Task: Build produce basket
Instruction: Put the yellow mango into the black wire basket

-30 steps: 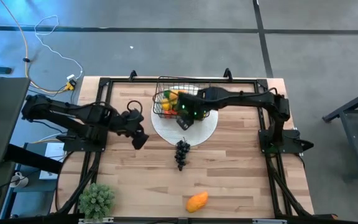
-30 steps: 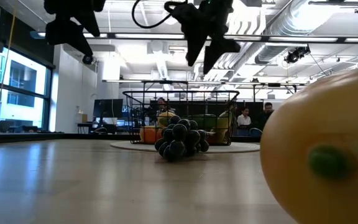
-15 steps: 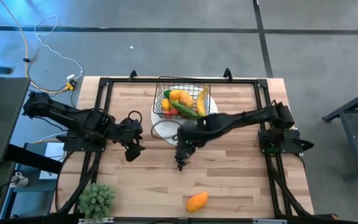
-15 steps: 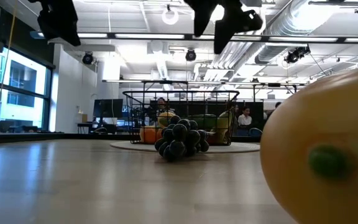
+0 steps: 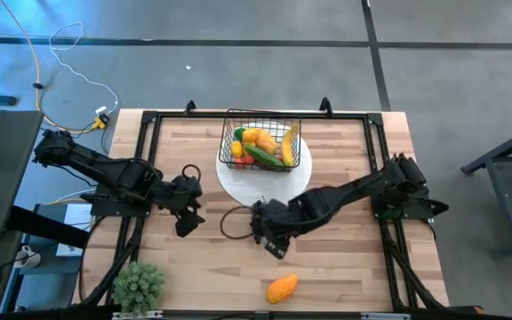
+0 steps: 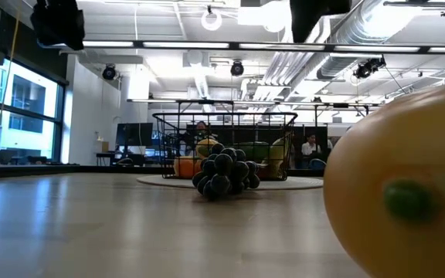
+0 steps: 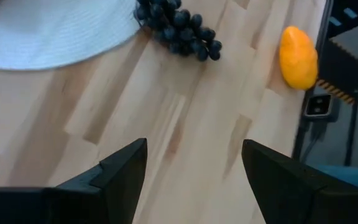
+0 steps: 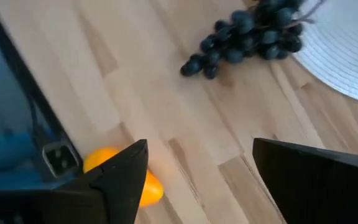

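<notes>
The black wire basket (image 5: 258,142) stands on the round white plate (image 5: 238,182) at the table's far middle and holds a banana (image 5: 287,145), a cucumber and other toy produce. The dark grapes (image 6: 222,174) lie on the table in front of the plate; in the high view my right arm hides them. They also show in the left wrist view (image 7: 176,25) and the right wrist view (image 8: 247,34). The orange mango (image 5: 282,287) lies near the table's near edge. My right gripper (image 5: 272,238) hangs open above the grapes. My left gripper (image 5: 185,222) is open, left of them.
A green potted plant (image 5: 138,284) stands at the near left corner. The mango fills the right of the low view (image 6: 400,193). Bare wood lies between the grapes and the mango (image 8: 120,180).
My right gripper has gone from above the basket toward the table's near edge and now hangs over the grapes. My left gripper has moved a little toward the near edge. The produce and the basket have stayed in place.
</notes>
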